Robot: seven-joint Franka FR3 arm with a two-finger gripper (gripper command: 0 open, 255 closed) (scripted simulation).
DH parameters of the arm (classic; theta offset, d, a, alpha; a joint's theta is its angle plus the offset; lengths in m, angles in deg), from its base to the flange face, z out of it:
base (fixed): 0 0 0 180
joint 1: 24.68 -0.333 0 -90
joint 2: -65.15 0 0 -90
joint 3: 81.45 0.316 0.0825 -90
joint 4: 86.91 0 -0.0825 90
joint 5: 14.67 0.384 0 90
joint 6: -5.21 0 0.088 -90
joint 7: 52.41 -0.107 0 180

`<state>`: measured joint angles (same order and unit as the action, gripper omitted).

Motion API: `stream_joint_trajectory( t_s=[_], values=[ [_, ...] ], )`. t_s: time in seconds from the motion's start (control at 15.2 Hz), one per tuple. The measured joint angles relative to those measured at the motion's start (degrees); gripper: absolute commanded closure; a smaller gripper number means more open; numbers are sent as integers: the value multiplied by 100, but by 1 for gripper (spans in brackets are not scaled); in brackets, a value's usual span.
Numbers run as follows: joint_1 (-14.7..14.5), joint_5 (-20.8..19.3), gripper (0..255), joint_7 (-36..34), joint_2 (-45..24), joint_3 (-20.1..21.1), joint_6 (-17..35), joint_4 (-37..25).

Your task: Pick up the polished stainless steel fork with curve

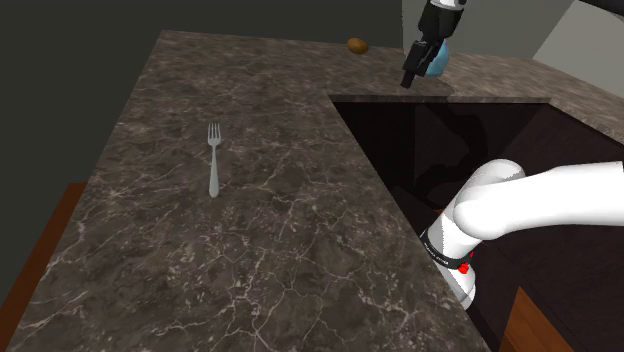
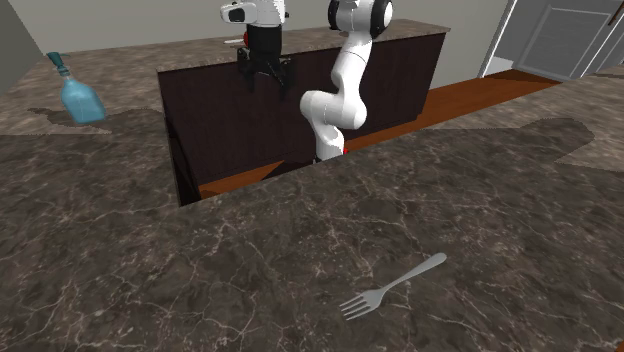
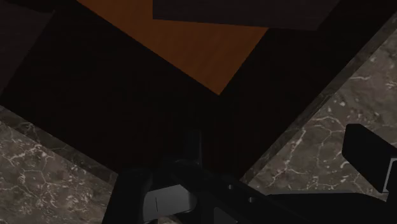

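My gripper (image 2: 266, 80) hangs with its fingers spread and nothing between them, over the dark gap (image 1: 440, 150) in the marble countertop (image 1: 150, 250). The fork (image 1: 213, 160) lies flat on the countertop to the shoulder view's left, well apart from me, tines pointing far. That view shows a brown lump (image 1: 357, 45) at the far edge. The second exterior view shows a blue object (image 2: 82, 100) whole. My wrist view shows orange-brown floor (image 3: 197, 51) below.

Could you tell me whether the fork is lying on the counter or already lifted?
Lying flat: the fork rests on the counter, untouched, and the pincer hangs well away from it.
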<state>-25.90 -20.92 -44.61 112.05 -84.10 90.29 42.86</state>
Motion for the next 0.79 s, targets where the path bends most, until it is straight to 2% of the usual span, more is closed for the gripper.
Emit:
stream_joint_trajectory(
  t_s=[0.26,0.79],
  values=[
    [-11,196,0,-407,-50,251,151,115],
    [-67,935,0,-2056,-603,1319,733,134]
  ],
)
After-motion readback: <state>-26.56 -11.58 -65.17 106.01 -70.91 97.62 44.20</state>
